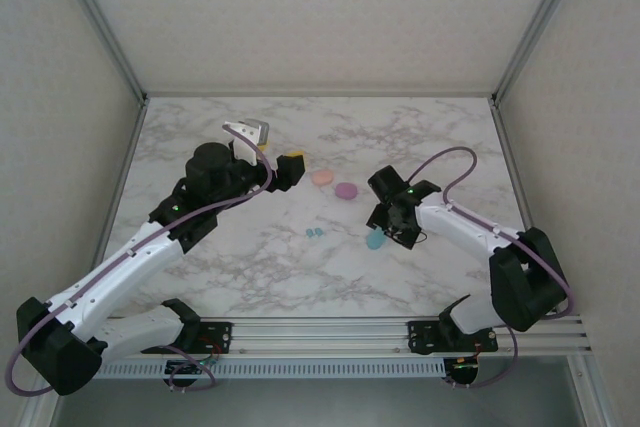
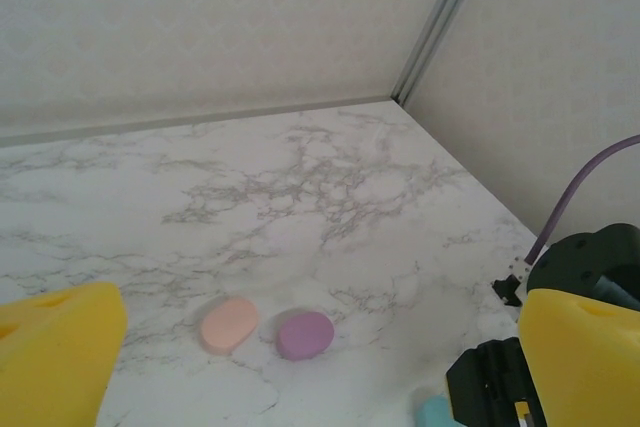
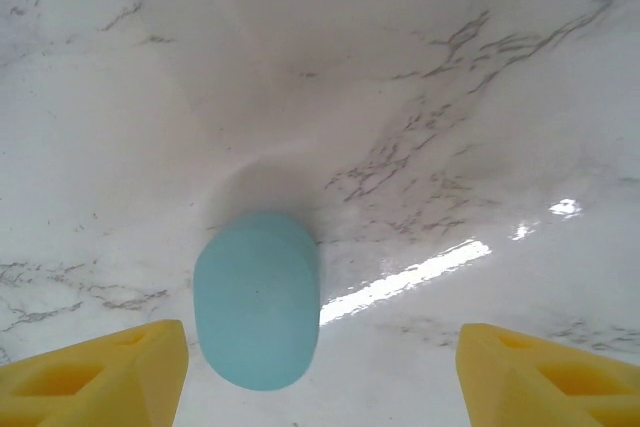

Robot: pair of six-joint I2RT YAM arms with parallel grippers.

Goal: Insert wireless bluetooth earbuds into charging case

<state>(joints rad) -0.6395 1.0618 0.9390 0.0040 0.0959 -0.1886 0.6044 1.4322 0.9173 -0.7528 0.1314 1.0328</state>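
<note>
Right gripper (image 1: 388, 227) is hovering low with its jaws standing wide apart, and you're gripping nothing. The teal case (image 3: 258, 299) is lying between the fingers (image 3: 100, 377), closer to one than the other and, as far as I can see, touching neither.

Left gripper (image 1: 292, 161) is hanging spread even wider and empty. The peach case (image 2: 230, 324) and purple case (image 2: 305, 335) are sitting side by side just beyond its fingertips.

Now the buds (image 1: 314, 232): two tiny teal ones are lying loose on the table, just off your right gripper on the side facing the left arm, apart from the teal case.

By my read you're barely getting under way. All three cases are looking shut from here, and no bud is sitting in any of them. That's leaving you a lid to open, then each bud to pick up and seat.

You're working on a glossy white marble-look table (image 1: 250, 277) with grey veins, and a streak of glare (image 3: 400, 282) is shining beside the teal case. Pale textured walls (image 1: 300, 7) are closing in three sides, with metal posts (image 1: 96, 17) running up the corners and a rail (image 1: 330, 332) crossing the near edge.
</note>
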